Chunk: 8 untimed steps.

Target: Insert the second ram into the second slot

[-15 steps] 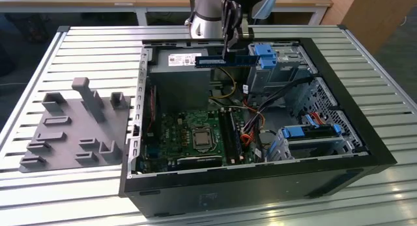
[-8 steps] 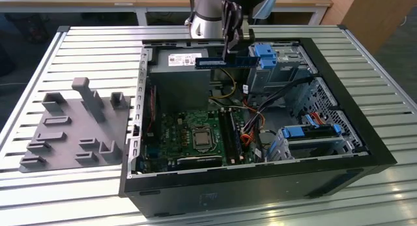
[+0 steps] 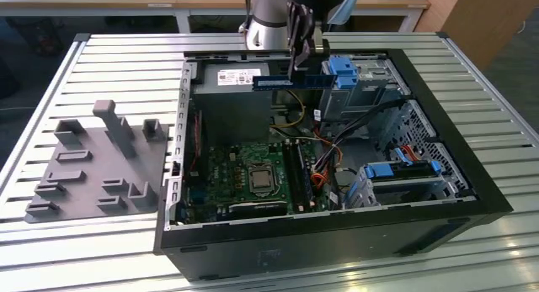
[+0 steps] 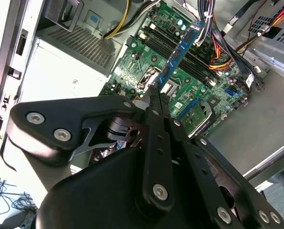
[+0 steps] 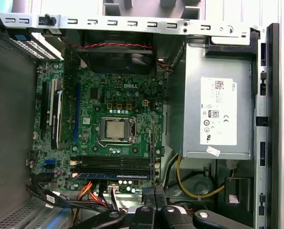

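In the exterior view the ram stick (image 3: 278,82) is seen held level above the open computer case (image 3: 471,197), pinched between the pressed-together fingers of the gripper (image 3: 294,70), beside the power supply (image 3: 240,76) and well above the motherboard (image 3: 244,172). In the second wrist view its blue face (image 4: 180,52) is shown lengthwise. In the first wrist view it is reduced to a thin dark edge (image 5: 153,143), hard to make out, near the memory slots (image 5: 116,164). Whether any slot is filled cannot be told. Orange cables (image 3: 320,177) lie beside the slots, and a grey fixture (image 3: 93,172) sits at the exterior view's left.
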{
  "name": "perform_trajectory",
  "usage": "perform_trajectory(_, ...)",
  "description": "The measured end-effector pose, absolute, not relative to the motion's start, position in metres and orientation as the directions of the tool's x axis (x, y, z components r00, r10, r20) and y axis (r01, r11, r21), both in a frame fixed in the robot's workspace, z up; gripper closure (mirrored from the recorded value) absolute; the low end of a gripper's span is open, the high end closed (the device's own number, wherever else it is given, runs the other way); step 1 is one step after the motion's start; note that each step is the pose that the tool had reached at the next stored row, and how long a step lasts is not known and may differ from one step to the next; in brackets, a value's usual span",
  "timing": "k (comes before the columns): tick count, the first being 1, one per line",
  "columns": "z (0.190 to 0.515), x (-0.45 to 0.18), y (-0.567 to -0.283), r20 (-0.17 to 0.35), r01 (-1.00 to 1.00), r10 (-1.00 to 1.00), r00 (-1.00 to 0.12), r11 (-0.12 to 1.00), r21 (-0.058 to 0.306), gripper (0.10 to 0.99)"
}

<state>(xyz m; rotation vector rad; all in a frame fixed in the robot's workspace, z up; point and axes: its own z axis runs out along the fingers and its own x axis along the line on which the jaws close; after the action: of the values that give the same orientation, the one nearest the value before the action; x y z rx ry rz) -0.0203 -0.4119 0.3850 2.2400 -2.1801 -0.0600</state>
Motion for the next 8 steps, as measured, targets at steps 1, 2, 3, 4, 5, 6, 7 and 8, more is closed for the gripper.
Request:
perform_trajectory(1, 0.3850, -0.0203, -0.4121, -0.017, -0.999, -0.999, 0.027, -0.027, 0.038, 0.973)
perform_trajectory(2, 0.3851, -0.0203, -0.4124, -0.017, -0.999, -0.999, 0.027, -0.027, 0.038, 0.973)
perform_trajectory(3, 0.3851, -0.0203, -0.4127, -0.017, -0.999, -1.000, 0.027, -0.027, 0.038, 0.973)
perform_trajectory(4, 0.3851, -0.0203, -0.4130, -0.017, -0.999, -0.999, 0.027, -0.027, 0.038, 0.973)
perform_trajectory(5, 0.3850, -0.0203, -0.4133, -0.017, -0.999, -0.999, 0.027, -0.027, 0.038, 0.973)
perform_trajectory(6, 0.3850, -0.0203, -0.4136, -0.017, -0.999, -0.999, 0.027, -0.027, 0.038, 0.973)
perform_trajectory(7, 0.3850, -0.0203, -0.4138, -0.017, -0.999, -0.999, 0.027, -0.027, 0.038, 0.973)
perform_trajectory(8, 0.3850, -0.0203, -0.4141, -0.017, -0.999, -0.999, 0.027, -0.027, 0.038, 0.973)
